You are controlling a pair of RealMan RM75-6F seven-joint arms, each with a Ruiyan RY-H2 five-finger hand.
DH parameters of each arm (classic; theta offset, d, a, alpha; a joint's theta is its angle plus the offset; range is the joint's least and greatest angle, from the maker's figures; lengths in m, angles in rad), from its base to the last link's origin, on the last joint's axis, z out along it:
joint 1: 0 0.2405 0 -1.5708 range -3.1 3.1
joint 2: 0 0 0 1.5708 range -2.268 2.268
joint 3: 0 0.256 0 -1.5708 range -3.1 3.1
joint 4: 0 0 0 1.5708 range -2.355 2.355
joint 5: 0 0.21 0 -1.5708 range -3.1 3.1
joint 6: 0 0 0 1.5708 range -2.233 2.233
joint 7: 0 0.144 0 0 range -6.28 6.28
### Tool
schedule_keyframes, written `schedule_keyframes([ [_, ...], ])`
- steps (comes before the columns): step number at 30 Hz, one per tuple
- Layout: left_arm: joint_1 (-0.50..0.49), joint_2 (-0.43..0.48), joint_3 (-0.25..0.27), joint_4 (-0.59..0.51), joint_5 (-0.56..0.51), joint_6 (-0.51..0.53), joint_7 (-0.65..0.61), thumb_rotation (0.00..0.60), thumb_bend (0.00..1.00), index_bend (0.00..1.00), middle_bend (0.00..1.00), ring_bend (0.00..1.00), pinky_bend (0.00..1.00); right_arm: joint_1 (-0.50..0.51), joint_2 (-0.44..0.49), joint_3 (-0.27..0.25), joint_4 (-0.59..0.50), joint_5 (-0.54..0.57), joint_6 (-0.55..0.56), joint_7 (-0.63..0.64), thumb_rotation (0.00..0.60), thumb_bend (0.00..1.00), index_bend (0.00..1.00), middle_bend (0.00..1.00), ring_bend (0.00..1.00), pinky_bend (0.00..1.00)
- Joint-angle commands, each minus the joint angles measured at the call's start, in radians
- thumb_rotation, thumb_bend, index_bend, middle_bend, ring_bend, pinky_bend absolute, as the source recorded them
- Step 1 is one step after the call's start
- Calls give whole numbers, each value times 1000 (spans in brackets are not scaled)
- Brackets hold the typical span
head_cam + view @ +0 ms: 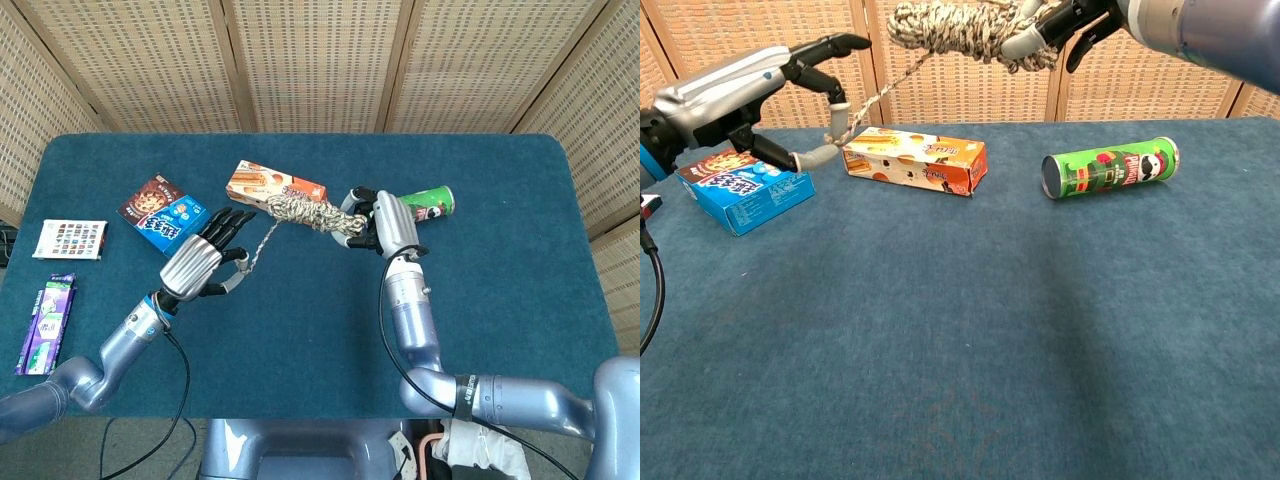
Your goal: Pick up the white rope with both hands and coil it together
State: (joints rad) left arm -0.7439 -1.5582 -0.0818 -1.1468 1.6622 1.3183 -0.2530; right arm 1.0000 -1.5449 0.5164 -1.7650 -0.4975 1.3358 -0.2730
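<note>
both hands are staying above the table [500, 300], and the rope [310, 213] is hanging in the air between them. the right hand [385, 222] is closing its fingers around the coiled bundle of the rope and is holding it high; in the chest view this hand [1065, 20] is showing at the top edge, with the thick bundle [960, 28] sticking out toward 9 o'clock from it. a single thin strand is running down from the bundle toward 7 o'clock to the left hand [200, 262]. the left hand is pinching the end of this strand between thumb and one finger, while the other fingers [830, 48] are staying stretched and apart.

under the rope, an orange box [275, 185] is lying on the table, at 1 o'clock from the left hand. a green can [428, 205] is lying on its side just at 2 o'clock from the right hand. a blue box [163, 212] is lying at 10 o'clock from the left hand. near the left edge a white card [70, 239] and a purple pack [47, 322] are lying, well apart from the hands.
</note>
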Motion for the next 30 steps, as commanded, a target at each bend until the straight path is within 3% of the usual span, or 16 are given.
schedule_keyframes([
  [1, -23, 27, -22, -62, 32, 18, 123, 600, 587, 883, 0, 0, 0, 14, -25, -20, 11, -32, 30, -46, 600, 626, 730, 777, 568, 592],
  [5, -40, 57, -42, -145, 61, 30, 253, 600, 587, 885, 0, 0, 0, 20, -48, -25, 21, -46, 48, -89, 600, 626, 729, 778, 568, 592],
  [11, -60, 91, -60, -251, 56, -6, 348, 600, 587, 887, 0, 0, 0, 24, -66, -44, 46, -70, 56, -148, 600, 626, 730, 778, 568, 593],
  [18, -73, 97, -95, -366, -40, -88, 416, 600, 587, 887, 0, 0, 0, 21, -83, -44, 57, -88, 40, -178, 600, 625, 730, 777, 568, 592],
  [30, -99, 42, -191, -419, -222, -160, 310, 600, 587, 887, 0, 0, 0, 10, -87, -87, 71, -160, -2, -228, 600, 626, 730, 778, 568, 592],
])
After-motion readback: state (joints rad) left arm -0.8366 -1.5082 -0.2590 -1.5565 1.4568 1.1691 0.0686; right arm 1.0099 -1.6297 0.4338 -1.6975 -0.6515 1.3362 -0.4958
